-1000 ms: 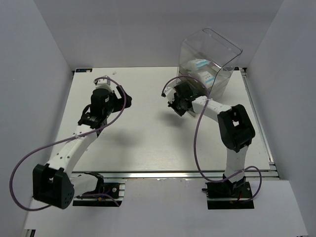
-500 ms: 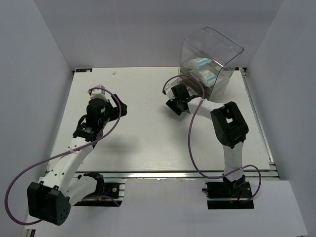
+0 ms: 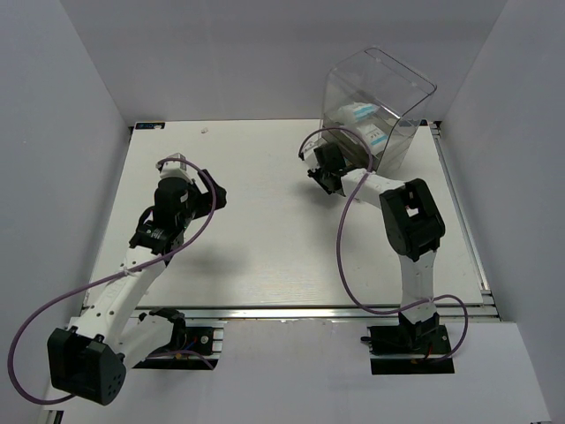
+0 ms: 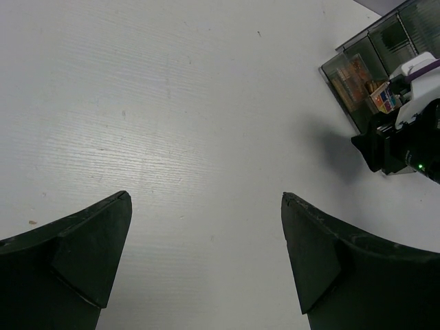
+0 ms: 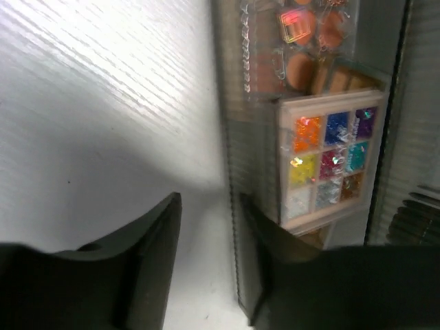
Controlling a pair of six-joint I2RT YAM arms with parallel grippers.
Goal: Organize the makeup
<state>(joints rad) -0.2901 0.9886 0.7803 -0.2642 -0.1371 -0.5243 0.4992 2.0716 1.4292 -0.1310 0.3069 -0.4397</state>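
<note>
Glitter palette [image 5: 328,161], 9 pans (print too blurred), inside the clear box [image 3: 393,81].

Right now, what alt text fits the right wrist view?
A nine-colour glitter palette sits inside the clear drawer box, an orange-toned palette beyond it. The right gripper's fingers, slightly apart and empty, hover at the box's edge.

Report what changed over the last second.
The right hand moved away from the arm bases toward the tall clear acrylic box, ending at its front with its jaws parted and empty. The left hand shifted left and slightly back toward its base, wide open and empty. The box and the white blue-printed pouches inside it shifted slightly right and away from the arm bases.
</note>
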